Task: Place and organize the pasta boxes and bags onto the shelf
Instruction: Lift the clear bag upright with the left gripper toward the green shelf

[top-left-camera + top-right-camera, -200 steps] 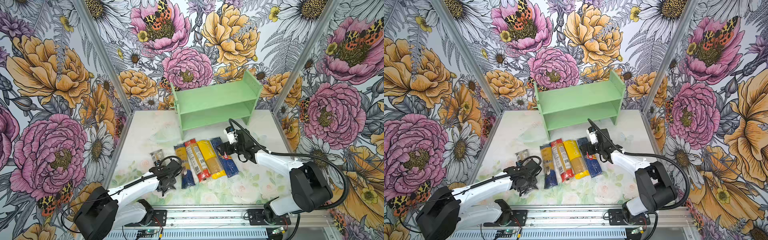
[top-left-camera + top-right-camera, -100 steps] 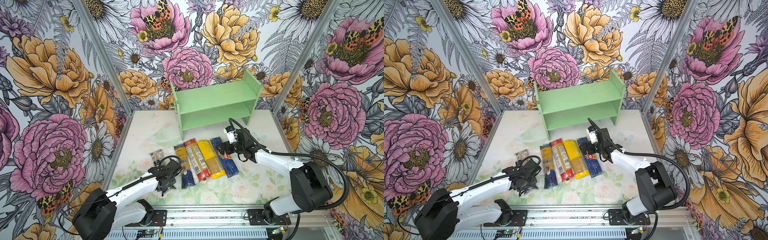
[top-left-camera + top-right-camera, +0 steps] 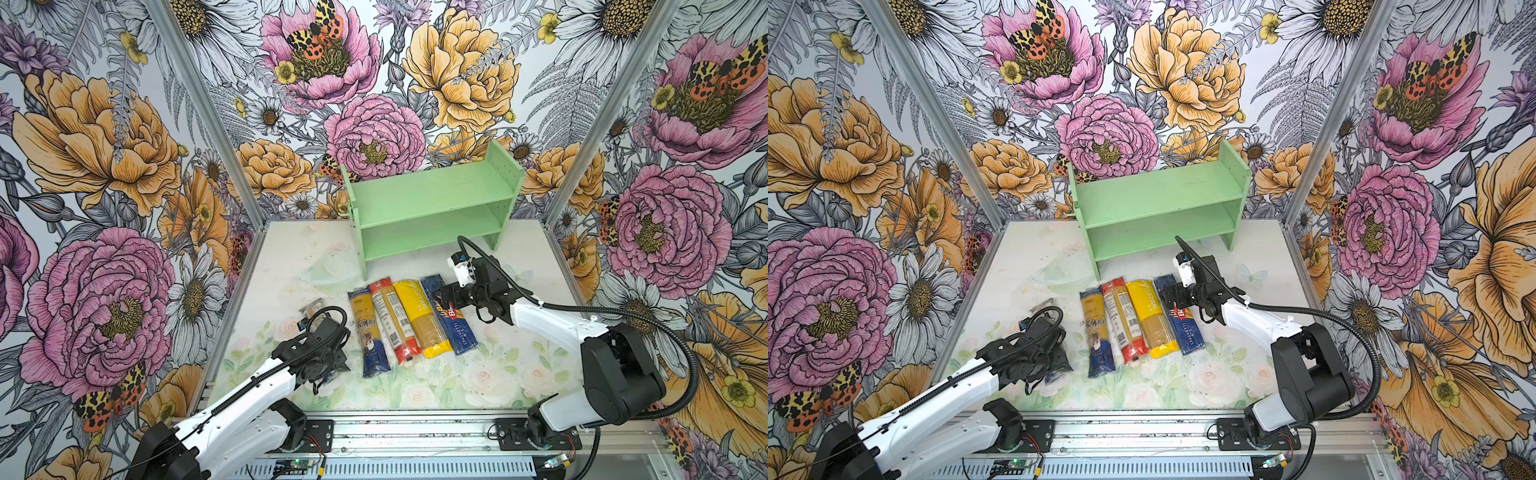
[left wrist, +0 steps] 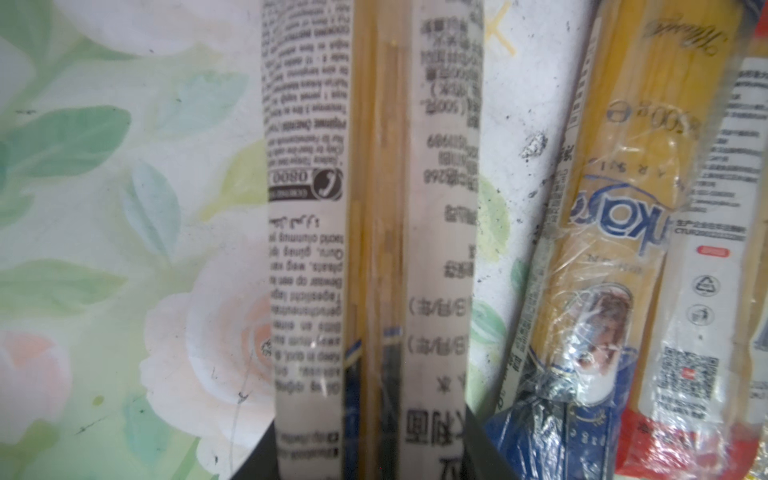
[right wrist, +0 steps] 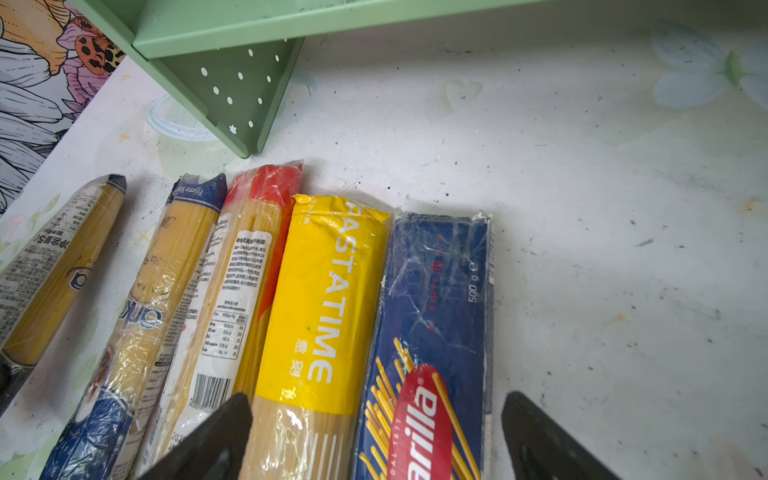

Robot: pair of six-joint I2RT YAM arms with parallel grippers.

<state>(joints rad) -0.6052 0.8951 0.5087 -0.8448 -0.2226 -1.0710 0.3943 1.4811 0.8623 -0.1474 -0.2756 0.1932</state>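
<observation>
The left fingers (image 4: 484, 463) stand narrow, with their dark tips against both long sides of a clear spaghetti bag (image 4: 374, 208) that runs straight out between them. Its white panels carry small upside-down print, a black bar with a phone sign and "0800", and Chinese characters. A dark-blue band crosses the bag close to the fingers. I cannot tell whether it is lifted off the table (image 3: 478, 382).

The right fingers (image 5: 216, 444) are spread wide and hold nothing. They hang over the yellow bag (image 5: 328, 299), lettered "PASTATIME" in white, and the dark blue Barilla box (image 5: 440, 291). The box shows "arilla" on a red oval and "500 g e", and in a top view "SPAGHETTI" runs along it.

In both top views four packs lie side by side at the middle of the table, touching. The Barilla box is at the 3 o'clock end, with the yellow bag next to it. Then comes the red-ended bag (image 5: 245, 291), which has a white nutrition table and a barcode. At the 9 o'clock end is a blue-ended clear bag (image 5: 166, 291) with the blue letters "ank" and "500g".

The gripped bag lies apart at 9 o'clock of this row. The mint-green shelf (image 3: 432, 195) stands at 12 o'clock of the row, at the back of the table, its side panel dotted with pegholes.
</observation>
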